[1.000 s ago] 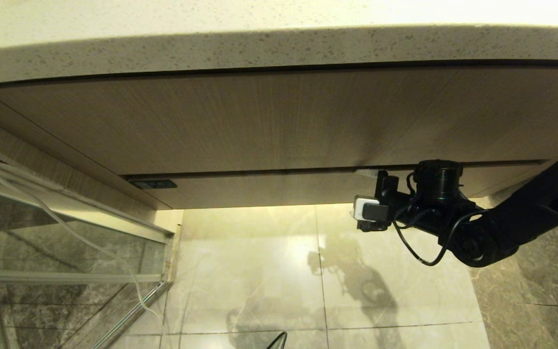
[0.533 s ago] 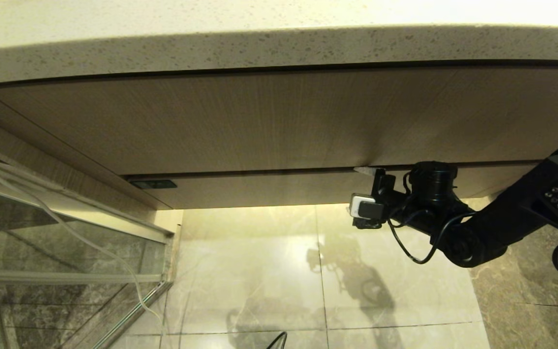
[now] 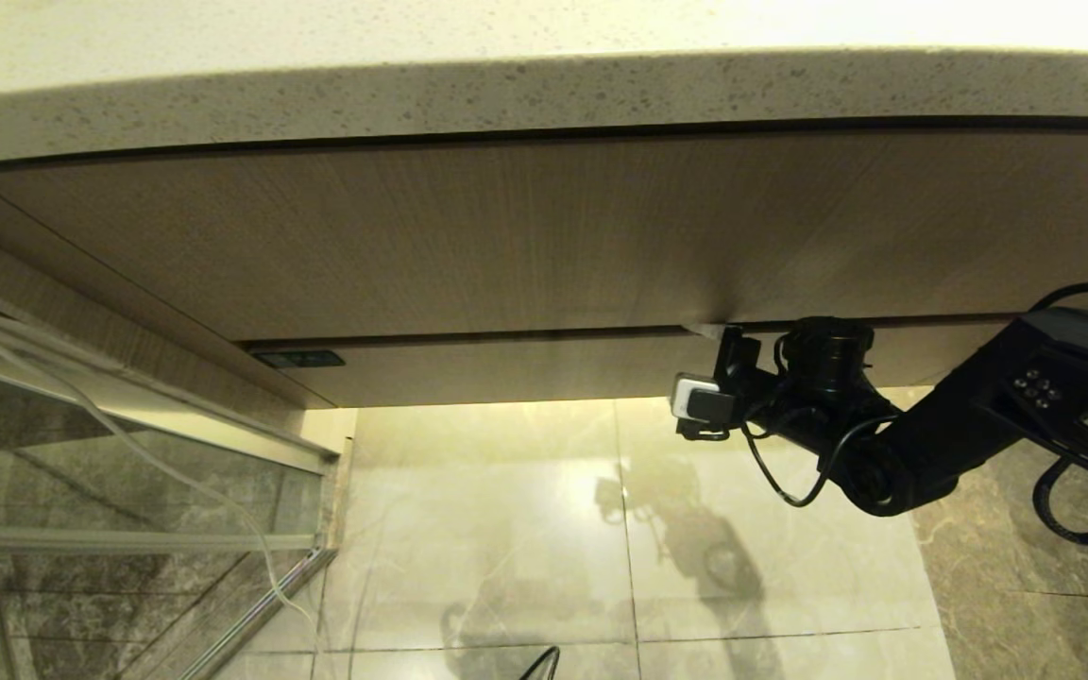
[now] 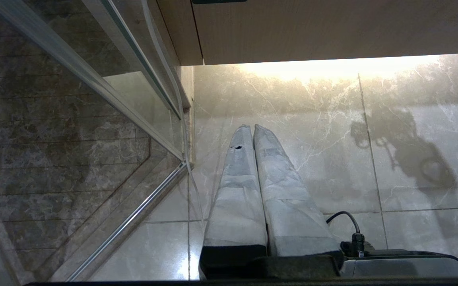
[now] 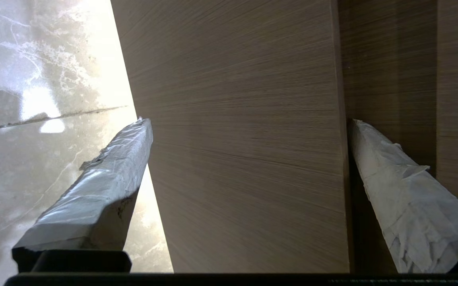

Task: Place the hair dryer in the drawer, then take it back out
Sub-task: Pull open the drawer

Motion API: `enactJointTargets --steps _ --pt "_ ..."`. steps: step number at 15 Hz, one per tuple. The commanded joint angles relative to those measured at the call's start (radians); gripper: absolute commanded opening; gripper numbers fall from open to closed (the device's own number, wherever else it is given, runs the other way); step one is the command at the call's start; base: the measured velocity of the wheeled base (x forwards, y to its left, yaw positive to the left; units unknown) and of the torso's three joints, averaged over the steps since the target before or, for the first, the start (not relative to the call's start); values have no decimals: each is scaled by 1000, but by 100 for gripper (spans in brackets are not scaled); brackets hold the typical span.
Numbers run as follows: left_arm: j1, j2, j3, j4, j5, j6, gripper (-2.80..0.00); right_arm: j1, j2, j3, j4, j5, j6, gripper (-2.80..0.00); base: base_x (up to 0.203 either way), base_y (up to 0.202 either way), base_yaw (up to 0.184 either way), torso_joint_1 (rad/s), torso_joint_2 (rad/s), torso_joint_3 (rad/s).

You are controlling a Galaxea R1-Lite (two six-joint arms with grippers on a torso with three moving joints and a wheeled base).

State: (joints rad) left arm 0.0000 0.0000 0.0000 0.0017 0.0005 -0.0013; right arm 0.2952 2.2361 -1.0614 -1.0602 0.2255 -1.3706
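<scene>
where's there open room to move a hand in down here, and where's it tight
Open: the tiled floor between the glass panel and the right tool. Tight: the narrow drawer front, which the open right tool straddles under the taller panel.

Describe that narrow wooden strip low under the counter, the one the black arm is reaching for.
It is the drawer's front: a long, narrow, handleless band of beige wood grain, shut flush beneath a taller panel, above the tiled floor. The right tool is open and straddles it, one wrapped finger at its lower edge, the other in the seam above.
</scene>
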Motion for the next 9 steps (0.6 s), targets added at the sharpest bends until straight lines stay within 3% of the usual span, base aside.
enactJointTargets --steps 1,9 --pt "0 0 0 0 0 0 -280 -1 22 -21 -6 1 -7 0 0 0 0 0 0 0" --pt "0 0 0 0 0 0 -280 -13 43 -49 94 7 -10 0 0 0 0 0 0 0"
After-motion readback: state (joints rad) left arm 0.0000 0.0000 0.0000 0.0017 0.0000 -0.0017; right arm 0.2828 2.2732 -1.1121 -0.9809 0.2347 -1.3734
